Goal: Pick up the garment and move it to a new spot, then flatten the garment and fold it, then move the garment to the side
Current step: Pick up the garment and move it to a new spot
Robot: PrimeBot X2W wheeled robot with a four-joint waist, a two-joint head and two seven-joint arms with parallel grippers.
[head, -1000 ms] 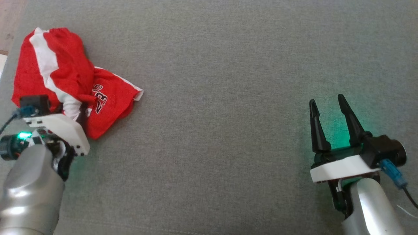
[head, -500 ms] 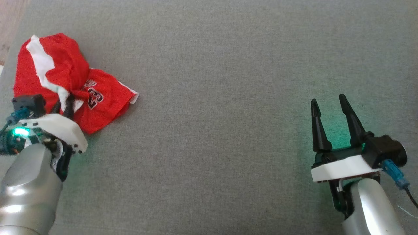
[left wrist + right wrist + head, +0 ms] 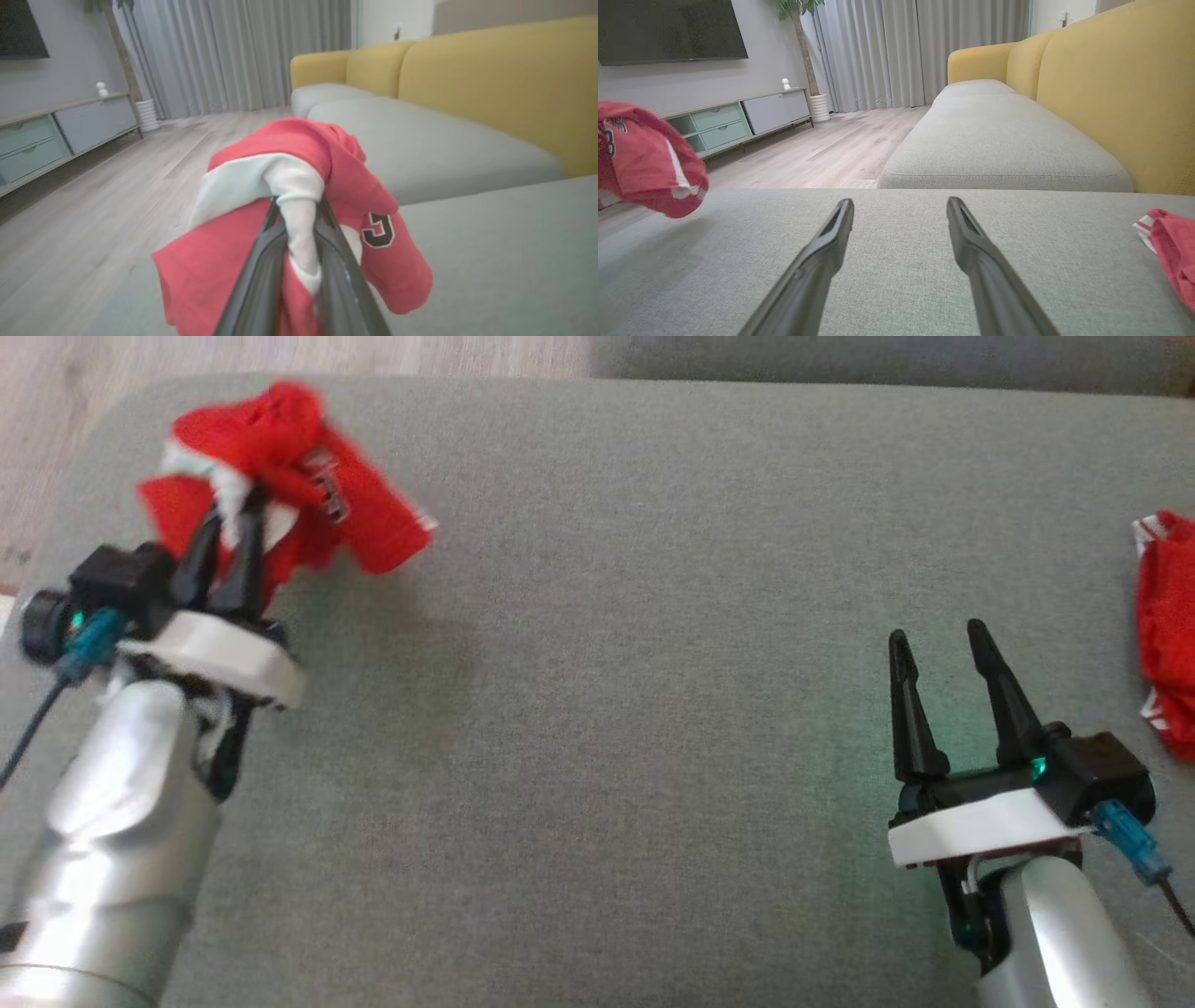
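The red garment point(image 3: 364, 513) is seen at the far left of the grey cushion point(image 3: 607, 709), bunched up and pinched by the left gripper point(image 3: 233, 513), whose two dark fingers are pressed nearly together on the cloth. In the left wrist view a white band point(image 3: 299, 186) of the garment point(image 3: 289, 140) is caught between the fingers of that gripper point(image 3: 299, 205), with red folds draped over and around the tips and a dark number showing on the hanging right part. From the right wrist view the garment point(image 3: 644, 154) is seen raised clear of the cushion, a faint shadow lying beneath it. The right gripper point(image 3: 936, 633) is held low over the near right of the cushion with its fingers spread wide and nothing between them, as is also shown in its own view point(image 3: 900, 203). A second red cloth point(image 3: 1167, 625) with white trim is found at the right edge of the cushion, well apart from both grippers. A wooden floor point(image 3: 280, 355) is visible beyond the far left corner, and a yellow backrest point(image 3: 490, 79) is seen behind the further seats.
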